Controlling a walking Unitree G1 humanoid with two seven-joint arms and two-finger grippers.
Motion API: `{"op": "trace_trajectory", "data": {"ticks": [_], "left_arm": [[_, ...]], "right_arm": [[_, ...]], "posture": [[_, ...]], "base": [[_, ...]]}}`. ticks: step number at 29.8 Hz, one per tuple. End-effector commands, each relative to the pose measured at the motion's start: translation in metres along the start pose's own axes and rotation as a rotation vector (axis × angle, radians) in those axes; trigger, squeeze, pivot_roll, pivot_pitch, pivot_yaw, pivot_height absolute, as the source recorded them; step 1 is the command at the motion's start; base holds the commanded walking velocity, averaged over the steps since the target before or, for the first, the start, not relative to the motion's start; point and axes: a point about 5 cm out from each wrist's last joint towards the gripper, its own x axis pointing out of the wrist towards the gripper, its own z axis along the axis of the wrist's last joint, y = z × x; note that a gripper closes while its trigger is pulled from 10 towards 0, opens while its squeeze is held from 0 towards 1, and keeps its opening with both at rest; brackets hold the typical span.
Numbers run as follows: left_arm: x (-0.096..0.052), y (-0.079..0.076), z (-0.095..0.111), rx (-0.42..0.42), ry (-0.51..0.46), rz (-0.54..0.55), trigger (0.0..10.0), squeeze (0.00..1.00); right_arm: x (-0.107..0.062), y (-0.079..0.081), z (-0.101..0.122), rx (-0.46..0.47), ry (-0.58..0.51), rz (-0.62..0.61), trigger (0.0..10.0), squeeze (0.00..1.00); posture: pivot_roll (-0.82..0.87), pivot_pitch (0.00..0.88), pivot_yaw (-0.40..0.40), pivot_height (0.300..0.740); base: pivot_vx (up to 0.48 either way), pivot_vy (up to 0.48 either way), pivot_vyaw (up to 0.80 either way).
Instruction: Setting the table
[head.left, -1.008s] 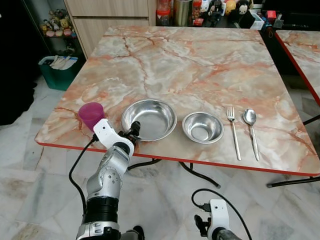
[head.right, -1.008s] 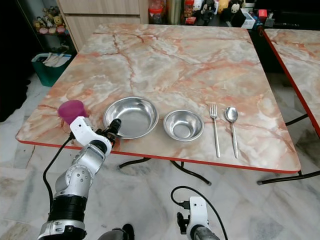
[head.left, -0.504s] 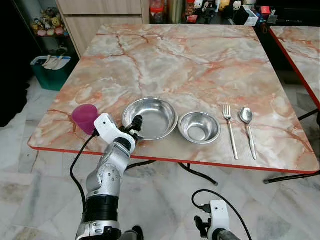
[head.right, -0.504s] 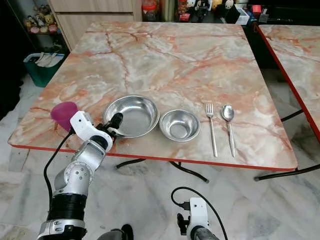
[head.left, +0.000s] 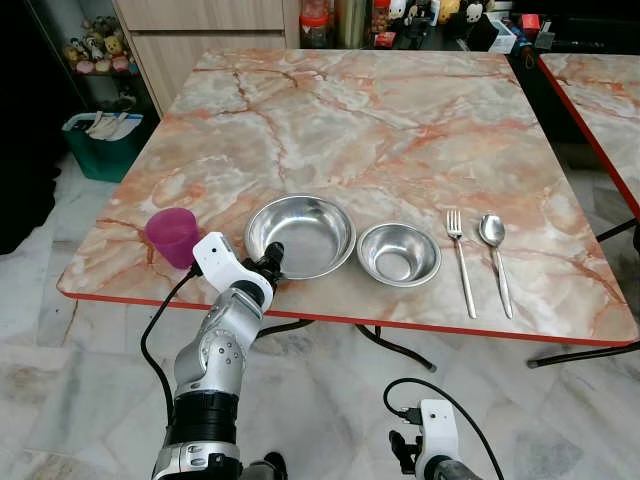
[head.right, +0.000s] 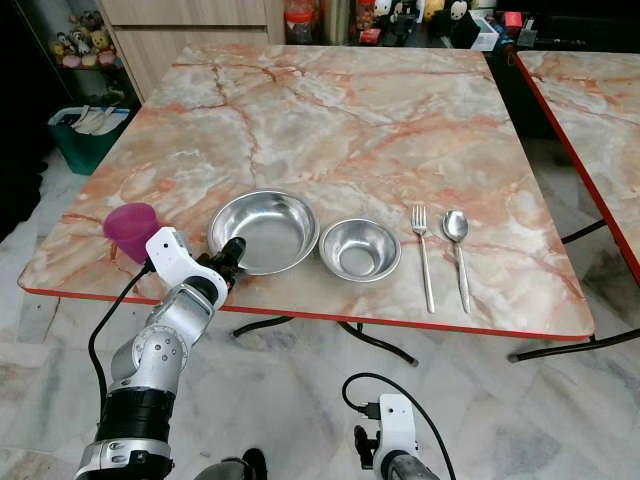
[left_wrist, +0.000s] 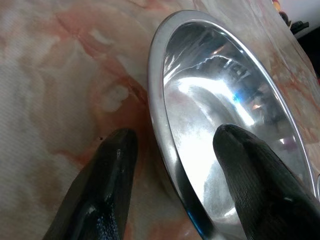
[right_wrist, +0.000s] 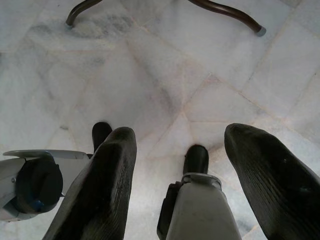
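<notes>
Since a second ago the left gripper has stayed at the large steel bowl, fingers parted astride its near rim, nothing clamped (the pink cup stands just beside). Closing askew could skid the bowl harder into the small bowl. Right gripper hangs open, idle.

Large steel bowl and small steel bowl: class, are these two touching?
Touching. The left eye view shows no strip of marble table between the large steel bowl and the small steel bowl.
</notes>
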Motion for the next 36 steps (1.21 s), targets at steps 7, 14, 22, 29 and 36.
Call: {"op": "trace_trajectory", "data": {"ticks": [7,14,22,29,36], "left_arm": [[0.001,0.007,-0.007,-0.002,0.035,0.049,0.0,0.00],[0.001,0.010,-0.008,-0.002,0.041,0.074,0.0,0.00],[0.001,0.014,-0.005,-0.019,0.020,0.112,0.0,0.00],[0.001,0.017,-0.003,-0.036,0.004,0.127,0.0,0.00],[-0.001,0.015,0.011,-0.095,-0.130,0.111,0.0,0.00]], "right_arm": [[0.000,0.002,-0.005,0.012,0.017,0.002,10.0,0.00],[0.000,0.002,-0.005,0.010,0.018,0.003,10.0,0.00],[0.000,0.002,-0.003,0.004,0.016,0.006,10.0,0.00],[0.000,0.001,-0.002,-0.001,0.017,0.006,10.0,0.00],[0.000,0.000,0.000,-0.009,0.013,0.008,10.0,0.00]], "posture": [[0.11,0.139,0.038,0.740],[0.11,0.138,0.038,0.740],[0.12,0.131,0.029,0.740],[0.12,0.129,0.022,0.740],[0.12,0.112,0.004,0.740]], "base": [[0.000,0.000,0.00],[0.000,0.000,0.00],[0.000,0.000,0.00],[0.000,0.000,0.00],[0.000,0.000,0.00]]}}
